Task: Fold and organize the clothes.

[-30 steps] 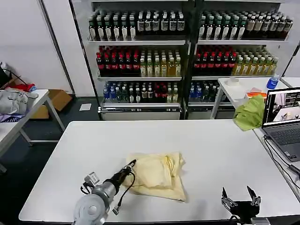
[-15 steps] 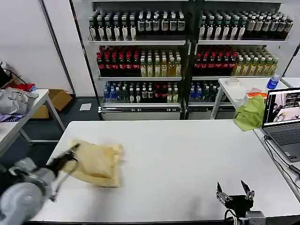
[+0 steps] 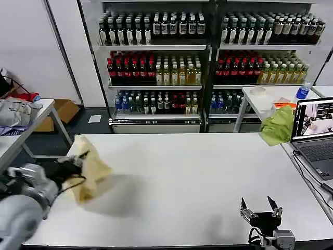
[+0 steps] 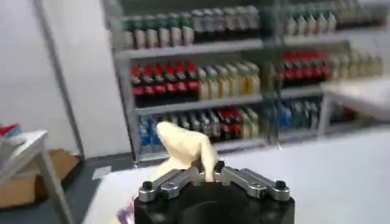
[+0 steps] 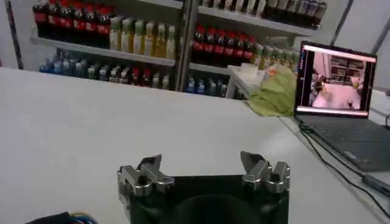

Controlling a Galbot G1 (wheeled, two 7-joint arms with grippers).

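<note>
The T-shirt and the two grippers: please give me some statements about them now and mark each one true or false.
1. The left gripper holds the cream-yellow T-shirt near the table's left edge. True.
2. The T-shirt lies flat at the middle of the table. False: it is bunched and lifted at the left side.
3. The right gripper has its jaws open and holds nothing. True.
4. The lime-green cloth is in the right gripper. False: it lies beside the laptop.

Left gripper (image 4: 210, 172) pinching cream T-shirt (image 4: 183, 146) (bunched upright), bottle shelves (image 4: 201, 73) behind
</note>
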